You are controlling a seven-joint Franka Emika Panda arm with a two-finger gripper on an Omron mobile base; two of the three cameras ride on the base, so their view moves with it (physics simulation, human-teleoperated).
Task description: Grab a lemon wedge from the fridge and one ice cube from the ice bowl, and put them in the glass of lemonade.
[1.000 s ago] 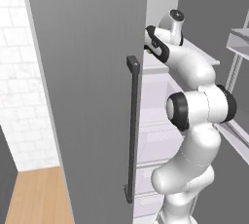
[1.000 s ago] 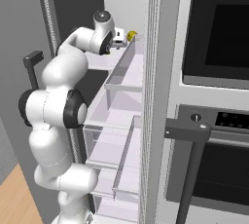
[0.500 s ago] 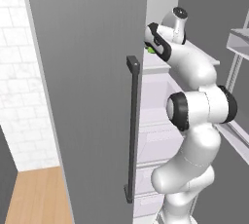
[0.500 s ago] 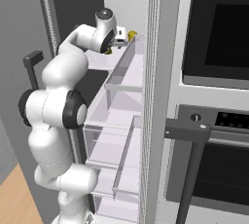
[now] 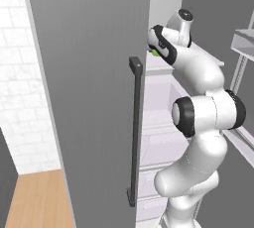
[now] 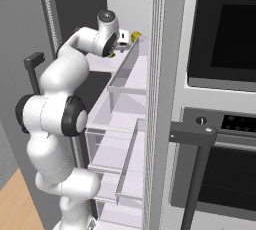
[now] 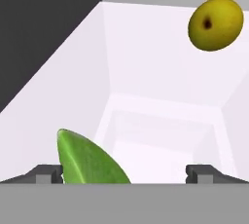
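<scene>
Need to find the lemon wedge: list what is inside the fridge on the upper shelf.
On the fridge's upper shelf lie a round yellow fruit and a green wedge near the open gripper. The arm and door hide other shelves.

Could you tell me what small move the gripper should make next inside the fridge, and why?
Probably shift toward the green wedge to centre it, then close. The gripper is open, and the wedge lies just inside one fingertip, off-centre; the yellow fruit sits further away.

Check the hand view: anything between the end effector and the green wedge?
Nothing visible. The open end effector has the green wedge right at its tips, toward one finger. The yellow fruit sits farther back on the white shelf, off that path.
</scene>
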